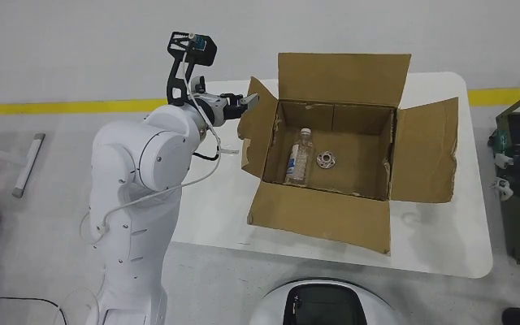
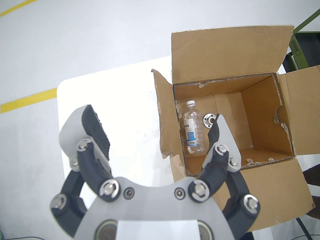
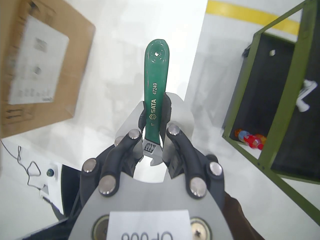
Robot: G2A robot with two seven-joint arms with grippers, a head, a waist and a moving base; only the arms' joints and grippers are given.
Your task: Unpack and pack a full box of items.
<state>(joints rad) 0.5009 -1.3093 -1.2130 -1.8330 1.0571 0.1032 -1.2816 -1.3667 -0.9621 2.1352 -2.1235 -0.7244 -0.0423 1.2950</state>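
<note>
An open cardboard box [image 1: 341,207] stands on the white table [image 1: 443,240]. On its floor lie a clear plastic bottle [image 1: 299,157] and a small metal flange [image 1: 326,159]; the left wrist view also looks down on the bottle [image 2: 193,131] and the flange [image 2: 209,120]. My left gripper [image 1: 246,103] hangs open and empty beside the box's left flap, outside the box [image 2: 252,186]. My right gripper [image 3: 155,112] is shut on a green-handled wrench [image 3: 155,76], held in the air between a box flap [image 3: 37,58] and a green rack.
A green-framed rack [image 3: 275,101] with black walls stands just off the table's right side, also seen at the edge of the top view [image 1: 509,162]. A red and orange toy [image 3: 250,138] and a white part [image 3: 306,96] lie in it. A yellow floor line [image 1: 73,106] runs behind.
</note>
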